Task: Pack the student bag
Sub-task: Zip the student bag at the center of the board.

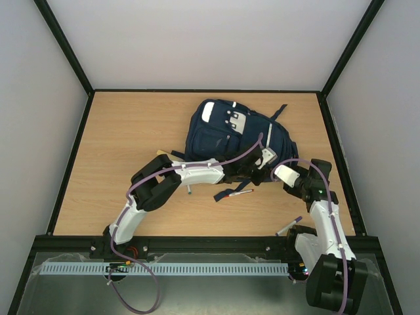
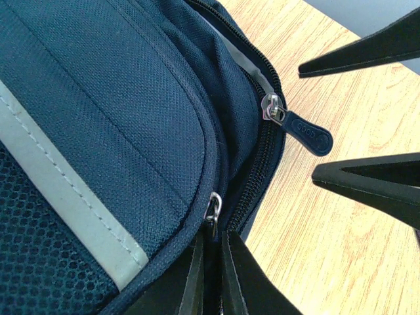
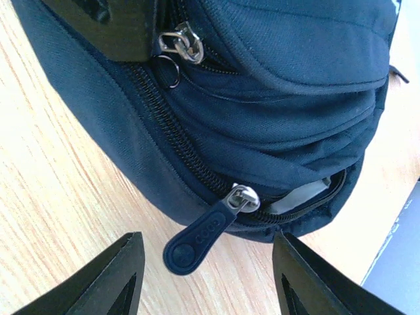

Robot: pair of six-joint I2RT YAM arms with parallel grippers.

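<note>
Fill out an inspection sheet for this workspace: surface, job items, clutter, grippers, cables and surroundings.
Surface: light wooden tabletop, no damage seen.
Job's things: large navy-blue fabric backpack lying centre-rear, main zip partly open at its dark-blue rubber zip pull.
Clutter: red-tipped pen beside the backpack; pale pen-like stick near the right arm's base.
Grippers: left gripper shut on the backpack's edge beside a metal zip slider; right gripper open, fingers either side of the zip pull, not touching.
Cables: purple cables running along both arms, one looping below the left base.
Surroundings: plain grey walls, black metal frame.
</note>
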